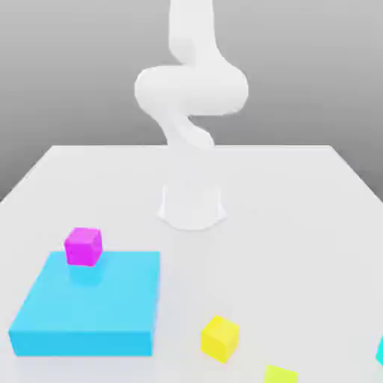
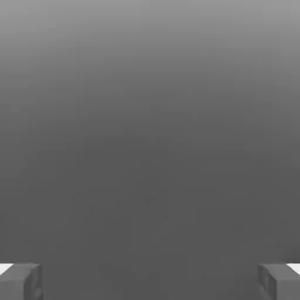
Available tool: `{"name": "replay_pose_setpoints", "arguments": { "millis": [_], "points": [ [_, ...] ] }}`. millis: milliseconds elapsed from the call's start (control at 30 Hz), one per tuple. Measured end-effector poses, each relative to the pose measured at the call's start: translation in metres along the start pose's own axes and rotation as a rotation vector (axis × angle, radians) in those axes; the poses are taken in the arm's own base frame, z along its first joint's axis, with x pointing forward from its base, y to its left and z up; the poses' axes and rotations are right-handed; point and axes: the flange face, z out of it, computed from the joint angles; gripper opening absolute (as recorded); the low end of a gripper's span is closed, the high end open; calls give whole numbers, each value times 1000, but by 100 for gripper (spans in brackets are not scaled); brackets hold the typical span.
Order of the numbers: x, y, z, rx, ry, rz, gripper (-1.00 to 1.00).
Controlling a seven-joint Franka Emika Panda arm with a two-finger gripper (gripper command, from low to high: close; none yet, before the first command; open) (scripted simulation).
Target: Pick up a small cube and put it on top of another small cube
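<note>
No legible writing; yellow small cube (image 1: 220, 337).

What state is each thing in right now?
yellow cube: resting on the table, untouched
magenta cube: sitting on the cyan block
cyan block: flat on the table
lime-yellow cube: on the table, cut by the frame edge
end effector: open, holding nothing

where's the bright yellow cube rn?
In the exterior view, the bright yellow cube sits on the white table, low and just right of centre, beside the flat cyan block, with the lime-yellow cube to its lower right.
</note>
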Motion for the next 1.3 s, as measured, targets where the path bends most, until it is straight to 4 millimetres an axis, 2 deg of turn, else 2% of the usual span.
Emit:
{"name": "replay_pose_setpoints", "arguments": {
  "millis": [167,367,533,667,800,967,1000,1200,1300],
  "points": [
    [-23,11,110,-126,-91,120,0],
    [-69,47,224,-284,-181,256,0],
    [-120,92,302,-425,-241,366,0],
    [-168,135,351,-543,-281,449,0],
    [-213,181,388,-649,-308,523,0],
    [-241,212,429,-664,-310,533,0],
    [-244,216,434,-664,-310,533,-100],
    [-246,217,437,-663,-310,533,-100],
    [-236,206,422,-663,-310,534,-100]
  ]
}}
